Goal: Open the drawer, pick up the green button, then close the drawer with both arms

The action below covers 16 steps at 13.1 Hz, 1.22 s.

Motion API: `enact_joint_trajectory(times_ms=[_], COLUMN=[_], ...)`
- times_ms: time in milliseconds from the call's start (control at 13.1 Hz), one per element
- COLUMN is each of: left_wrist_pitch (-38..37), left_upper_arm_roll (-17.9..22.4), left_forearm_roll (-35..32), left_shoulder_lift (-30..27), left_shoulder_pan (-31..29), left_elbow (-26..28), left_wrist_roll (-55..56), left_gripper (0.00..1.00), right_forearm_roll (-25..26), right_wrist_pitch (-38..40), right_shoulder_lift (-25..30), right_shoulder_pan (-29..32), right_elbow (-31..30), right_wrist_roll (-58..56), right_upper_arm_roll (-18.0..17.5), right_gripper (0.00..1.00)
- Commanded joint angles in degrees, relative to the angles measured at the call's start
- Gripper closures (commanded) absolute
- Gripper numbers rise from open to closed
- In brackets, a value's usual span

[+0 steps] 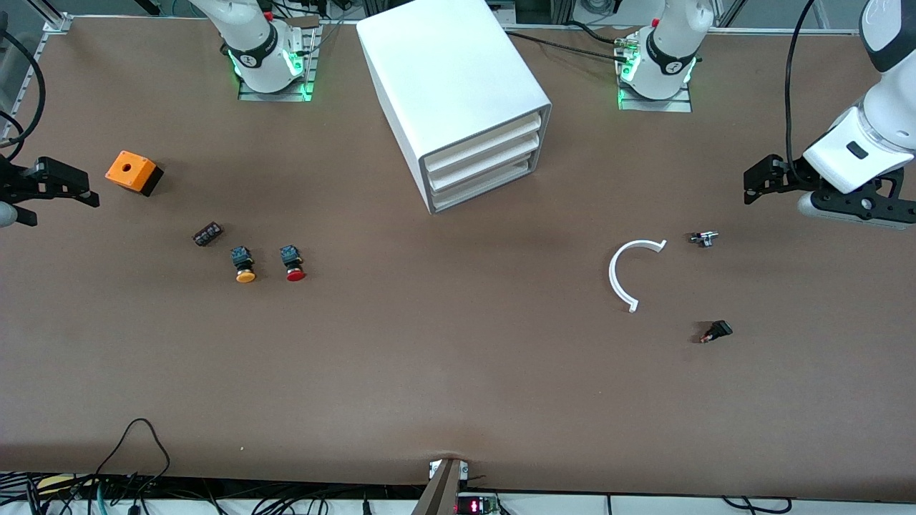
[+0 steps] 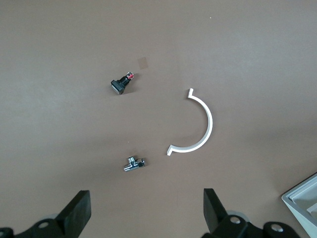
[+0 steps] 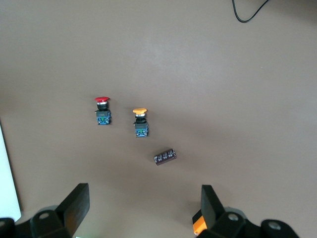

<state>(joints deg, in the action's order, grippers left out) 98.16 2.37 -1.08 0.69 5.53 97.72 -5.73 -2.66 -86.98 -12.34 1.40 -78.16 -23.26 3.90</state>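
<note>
Brown surface, white cabinet (image 1: 458, 93) standing at its middle between the two arm bases; the drawer (image 1: 481, 191), lowest of three, sits shut, flush with the two above it; green button not visible anywhere, presumably inside that drawer.

Left claw (image 1: 758, 182) hangs over the left arm's end of the surface, fingers apart, empty; right claw (image 1: 50, 187) over the right arm's end, fingers apart, empty too; both well apart from the cabinet.

Step in hand, by my read: the very start, nothing opened yet; next move calls for one claw to get to the lowest drawer's front edge and pull it out without catching the middle drawer; the front lip looks thin, so grip may be fiddly.

Around: orange box (image 1: 132, 172), dark small part (image 1: 207, 234), yellow-capped button (image 1: 243, 265) and red-capped button (image 1: 292, 263) toward the right arm's end; white curved piece (image 1: 654, 246), small metal part (image 1: 703, 238) and small black part (image 1: 717, 331) toward the left arm's end; nothing lies right in front of the drawer, so the pull path looks free.
</note>
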Motion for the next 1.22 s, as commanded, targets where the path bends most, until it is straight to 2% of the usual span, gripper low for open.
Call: enact_joint_trajectory(times_ms=[0, 382, 611, 916, 1145], left_wrist_pitch=[-1.2, -1.2, -1.3, -1.7, -3.8], left_upper_arm_roll=[0.0, 0.0, 0.0, 0.0, -0.1], left_forearm_roll=[-1.0, -1.0, -1.0, -0.4, -0.2], left_shoulder_lift=[0.8, 0.8, 0.8, 0.9, 1.0], left_shoulder_pan=[0.0, 0.0, 0.0, 0.1, 0.7], left_elbow=[-1.7, -1.7, -1.7, -1.7, -1.7], left_wrist_roll=[0.0, 0.0, 0.0, -0.6, -0.3], left_gripper=[0.00, 0.00, 0.00, 0.00, 0.00], right_forearm_roll=[0.9, 0.7, 1.1, 2.6, 2.6], right_wrist_pitch=[0.5, 0.3, 0.5, 0.4, 0.6], right_shoulder_lift=[0.9, 0.8, 0.5, -2.8, -2.9], right_shoulder_pan=[0.7, 0.6, 0.4, -2.7, -2.9], right_elbow=[-0.2, -0.2, -0.2, -0.4, -0.7], right_wrist_roll=[0.1, 0.5, 0.3, -0.3, -0.6], right_upper_arm_roll=[-0.9, -1.0, -2.8, -3.0, -3.1], right_gripper=[0.00, 0.00, 0.00, 0.00, 0.00])
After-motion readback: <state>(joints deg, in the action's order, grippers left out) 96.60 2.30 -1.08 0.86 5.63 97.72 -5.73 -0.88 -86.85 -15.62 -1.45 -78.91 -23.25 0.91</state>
